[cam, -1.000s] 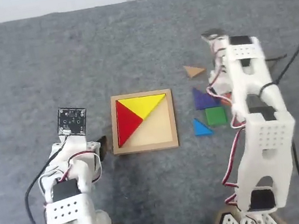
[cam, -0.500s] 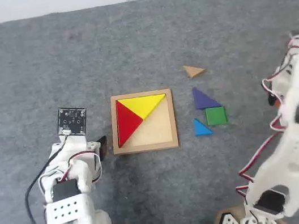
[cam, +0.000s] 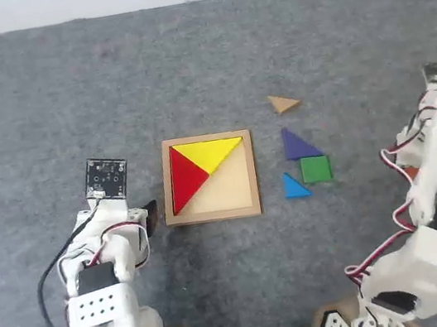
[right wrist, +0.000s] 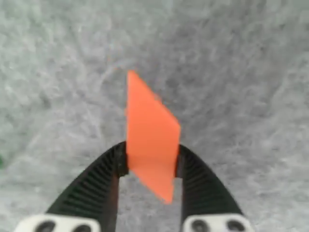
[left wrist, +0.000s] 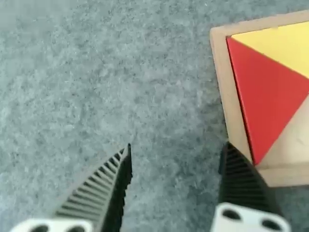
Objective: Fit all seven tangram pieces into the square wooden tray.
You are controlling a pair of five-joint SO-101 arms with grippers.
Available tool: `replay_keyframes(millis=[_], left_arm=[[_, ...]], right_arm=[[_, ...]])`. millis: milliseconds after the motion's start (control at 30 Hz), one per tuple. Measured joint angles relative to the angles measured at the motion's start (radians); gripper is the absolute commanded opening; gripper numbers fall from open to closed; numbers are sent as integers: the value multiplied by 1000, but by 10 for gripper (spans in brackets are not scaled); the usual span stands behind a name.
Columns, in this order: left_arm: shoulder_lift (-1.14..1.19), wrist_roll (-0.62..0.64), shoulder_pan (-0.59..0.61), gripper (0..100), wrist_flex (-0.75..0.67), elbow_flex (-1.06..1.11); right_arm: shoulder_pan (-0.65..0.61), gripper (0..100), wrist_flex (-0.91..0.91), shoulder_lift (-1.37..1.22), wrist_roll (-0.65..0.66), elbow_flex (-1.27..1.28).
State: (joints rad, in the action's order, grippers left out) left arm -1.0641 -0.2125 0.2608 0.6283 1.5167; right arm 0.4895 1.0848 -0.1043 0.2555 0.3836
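Pinched in the right gripper (right wrist: 150,152) is a flat orange parallelogram piece (right wrist: 152,130). Its two black ribbed fingers (right wrist: 104,174) press on the piece's opposite edges, and it is held over the grey felt table cover (right wrist: 241,58). In the high view this arm stands near the table's right edge, well apart from the square wooden tray (cam: 214,214). A small orange speck under its wrist is probably that same piece, though the arm hides most of it.

The left gripper (left wrist: 177,149) is spread apart with nothing between its fingers. It sits low over the felt just beside the tray's near-left corner, with one fingertip close to the wooden rim (left wrist: 219,72).

Inside the tray lie a large yellow triangle (cam: 210,152) along the far edge and a large red triangle (cam: 184,182) along the left edge, meeting on a diagonal. The rest of the tray floor is bare wood.

Four pieces lie loose on the felt to the right of the tray. A small tan triangle (cam: 282,103) is farthest back, and nearer are a purple triangle (cam: 298,145), a green square (cam: 315,169) and a small blue triangle (cam: 294,187), all grouped close together.
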Motion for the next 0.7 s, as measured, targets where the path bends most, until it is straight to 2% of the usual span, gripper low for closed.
replay_keyframes(millis=[100,167,400,700], left_arm=[[0,0,-2,281,0,0],[0,0,-2,280,0,0],[0,0,-2,280,0,0],[0,0,-2,280,0,0]], right_arm=[[20,335,0,0,25,0],[20,359,-2,0,37,0],[83,304,-52,0,46,0],[78,278,-60,-15,60,0]])
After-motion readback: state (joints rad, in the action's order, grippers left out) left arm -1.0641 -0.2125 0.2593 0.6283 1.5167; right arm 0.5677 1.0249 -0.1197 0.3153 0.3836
